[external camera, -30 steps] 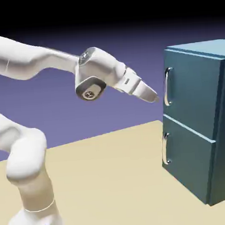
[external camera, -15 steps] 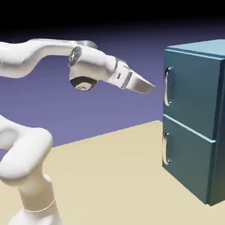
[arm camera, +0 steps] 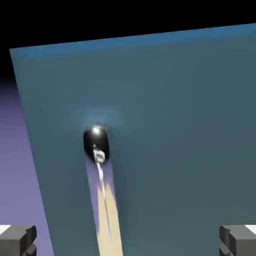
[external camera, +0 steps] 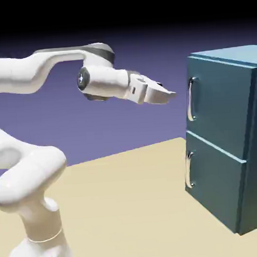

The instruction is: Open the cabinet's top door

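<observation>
The teal-blue cabinet point(external camera: 234, 139) stands at the right of the exterior view, with two stacked front panels. Its top door point(external camera: 218, 105) is shut and carries a long silver handle point(external camera: 191, 99) near its left edge. My gripper point(external camera: 170, 96) hovers just left of that handle, near its upper end, pointing at the door and not touching it. In the hand view the top door point(arm camera: 175, 125) fills the picture, and the handle point(arm camera: 97, 150) runs from a dark shiny end downward. Both grey fingertips point(arm camera: 17, 240) sit far apart at the bottom corners: the gripper is open and empty.
Below the top door, the lower panel point(external camera: 215, 184) is shut, with a shorter silver handle point(external camera: 188, 170). The cabinet rests on a tan table point(external camera: 125, 206). My white arm point(external camera: 31, 175) rises from the lower left.
The hand has risen a little and levelled out, from pointing down-right to pointing almost straight at the door. The elbow came down. The fingers stayed open.
</observation>
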Controlling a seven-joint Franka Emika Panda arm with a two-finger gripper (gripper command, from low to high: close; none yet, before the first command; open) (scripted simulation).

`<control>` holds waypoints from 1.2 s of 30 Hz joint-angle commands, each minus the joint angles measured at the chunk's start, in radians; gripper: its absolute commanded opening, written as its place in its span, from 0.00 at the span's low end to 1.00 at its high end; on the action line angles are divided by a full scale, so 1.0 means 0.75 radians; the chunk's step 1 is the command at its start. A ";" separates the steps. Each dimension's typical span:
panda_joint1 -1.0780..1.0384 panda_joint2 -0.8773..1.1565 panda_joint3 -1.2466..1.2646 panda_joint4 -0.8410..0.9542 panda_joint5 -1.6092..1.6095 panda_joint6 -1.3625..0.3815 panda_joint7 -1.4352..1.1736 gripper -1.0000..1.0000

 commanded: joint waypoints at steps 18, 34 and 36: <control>-0.431 -0.237 0.451 0.111 1.029 -0.150 -0.621 0.50; -0.453 0.077 0.396 0.155 1.040 -0.304 -0.932 0.00; -0.385 0.090 0.320 0.063 0.958 -0.420 -0.920 0.00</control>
